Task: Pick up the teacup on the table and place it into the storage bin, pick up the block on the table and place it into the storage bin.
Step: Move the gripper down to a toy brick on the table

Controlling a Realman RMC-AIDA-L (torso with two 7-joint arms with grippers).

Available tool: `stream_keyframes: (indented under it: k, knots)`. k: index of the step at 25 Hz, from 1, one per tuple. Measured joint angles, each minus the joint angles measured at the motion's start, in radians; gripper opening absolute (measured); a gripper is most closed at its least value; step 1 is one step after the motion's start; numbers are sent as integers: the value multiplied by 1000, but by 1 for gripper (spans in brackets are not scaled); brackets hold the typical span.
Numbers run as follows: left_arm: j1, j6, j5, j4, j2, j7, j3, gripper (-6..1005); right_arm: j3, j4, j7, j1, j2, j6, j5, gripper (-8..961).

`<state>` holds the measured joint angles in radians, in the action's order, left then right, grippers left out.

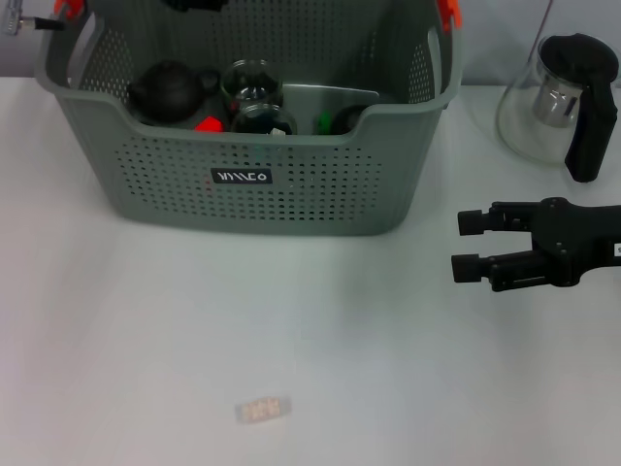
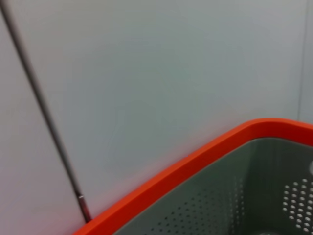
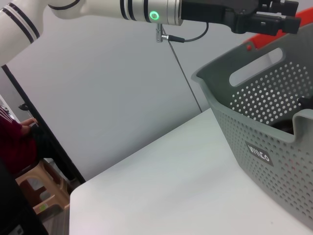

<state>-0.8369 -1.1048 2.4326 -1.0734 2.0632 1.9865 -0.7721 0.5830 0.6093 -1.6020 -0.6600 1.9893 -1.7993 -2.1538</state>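
Both arms extended, neither holding anything

The right gripper point(image 1: 464, 244) is hovering low with fingers parted; the left gripper point(image 3: 276, 17) is reaching high, its fingers seemingly apart.

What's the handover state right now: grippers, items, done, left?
Right gripper: open, empty, over the table to the right of the storage bin.
Left gripper: above the bin's far rim.
In the bin: a dark teapot, a glass cup, a red block, a green block.
On the table: only a glass pot and a small pale tag.
Done: cup and block appear binned.
Left: probably nothing; retract the arms.
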Motion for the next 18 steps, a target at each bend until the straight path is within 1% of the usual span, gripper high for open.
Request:
stream_keyframes:
  k: [1,3,5,6,8,12,14,17,18]
  knots:
    - [2,-2,0,-6,0,1,2,696,0,0,0,0,-1,0,0,938]
    - [10,-25,-4,-29,-2,-1,5,734,0,0,1,0,-2,-1,0,938]
    - [24,-90,-20,-70,-1,-25,2,771,0,0,3,0,-3,-1,0,938]
    - [33,-144,-33,-96,3,-51,-1,790,0,0,3,0,-3,0,1,938]
    - [56,-254,-70,-156,18,-118,-5,828,-3,0,3,1,-4,3,2,938]
    - [142,-449,-167,-313,67,-272,-14,903,-8,-2,4,0,-5,7,4,939]
    - [182,-541,-208,-372,85,-343,-23,918,-10,-3,3,1,-5,9,5,939]
    - [235,-643,-237,-442,102,-386,-56,941,-12,-3,3,2,-5,13,6,939]
    - [248,-662,-240,-451,103,-386,-71,948,-12,-3,2,2,-5,13,6,939]
